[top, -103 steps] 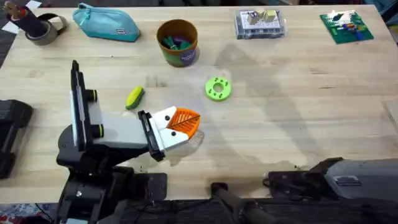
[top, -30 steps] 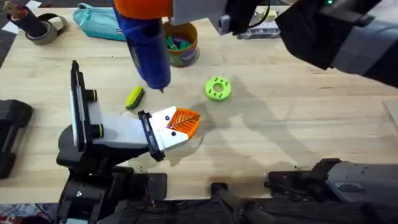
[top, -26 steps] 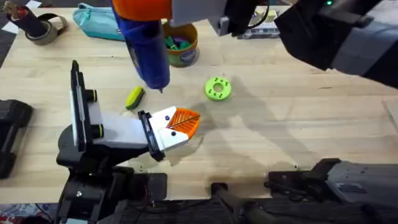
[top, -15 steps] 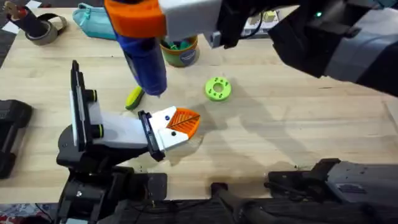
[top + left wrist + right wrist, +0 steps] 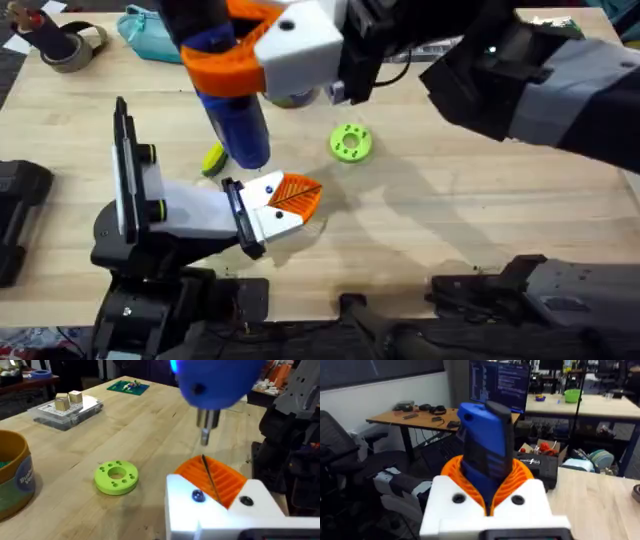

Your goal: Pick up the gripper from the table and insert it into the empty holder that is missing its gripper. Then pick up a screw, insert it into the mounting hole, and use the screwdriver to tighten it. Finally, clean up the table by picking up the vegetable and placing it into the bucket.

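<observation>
My right gripper (image 5: 235, 55), white with orange pads, reaches across from the right and is shut on the blue screwdriver (image 5: 240, 135), held upright with its bit pointing down. In the left wrist view the bit (image 5: 205, 435) hangs just above my left gripper (image 5: 212, 477). That left gripper (image 5: 292, 196) lies low over the table, its orange pads shut together, and a small bluish screw (image 5: 198, 495) sits in its white finger. The yellow-green vegetable (image 5: 211, 159) lies on the table just left of the screwdriver, partly covered by it. The tan bucket (image 5: 12, 480) stands behind, mostly hidden under my right gripper in the overhead view.
A lime-green disc with holes (image 5: 350, 143) lies right of the screwdriver. A teal pouch (image 5: 165, 35) and a tape roll (image 5: 70, 45) sit at the far left edge. A clear plastic box (image 5: 65, 407) and a green board (image 5: 127, 387) are at the far side.
My right arm has swung in from the right with the screwdriver and lowered it, bringing the bit to just above my left gripper. The left arm has not moved.
</observation>
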Controlling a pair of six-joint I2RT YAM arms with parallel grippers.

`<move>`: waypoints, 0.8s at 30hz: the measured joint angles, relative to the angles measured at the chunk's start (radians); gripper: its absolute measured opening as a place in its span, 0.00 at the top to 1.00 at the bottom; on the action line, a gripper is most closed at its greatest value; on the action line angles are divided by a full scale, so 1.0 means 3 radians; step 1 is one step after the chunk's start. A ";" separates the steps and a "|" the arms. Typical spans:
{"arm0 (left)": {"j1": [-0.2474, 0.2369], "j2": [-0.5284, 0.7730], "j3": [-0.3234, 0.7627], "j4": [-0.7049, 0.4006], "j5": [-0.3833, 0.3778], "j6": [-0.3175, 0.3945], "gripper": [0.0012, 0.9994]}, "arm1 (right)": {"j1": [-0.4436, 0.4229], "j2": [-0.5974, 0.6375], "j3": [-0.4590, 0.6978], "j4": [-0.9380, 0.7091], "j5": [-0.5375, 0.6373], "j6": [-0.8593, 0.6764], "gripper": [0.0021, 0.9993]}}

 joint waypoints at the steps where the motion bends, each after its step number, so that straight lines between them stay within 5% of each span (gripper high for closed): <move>1: 0.0000 0.0001 0.0000 0.0000 0.0000 0.0000 1.00 | 0.0002 0.0000 -0.0019 0.0011 0.0001 -0.0001 0.98; 11: 0.0000 0.0000 0.0000 0.0000 -0.0001 0.0000 1.00 | 0.0071 0.0000 -0.0323 0.0560 0.0011 -0.0024 0.98; 24: 0.0000 0.0000 0.0000 0.0000 0.0000 0.0000 1.00 | 0.0070 0.0000 -0.0413 0.0570 -0.0014 -0.0023 0.98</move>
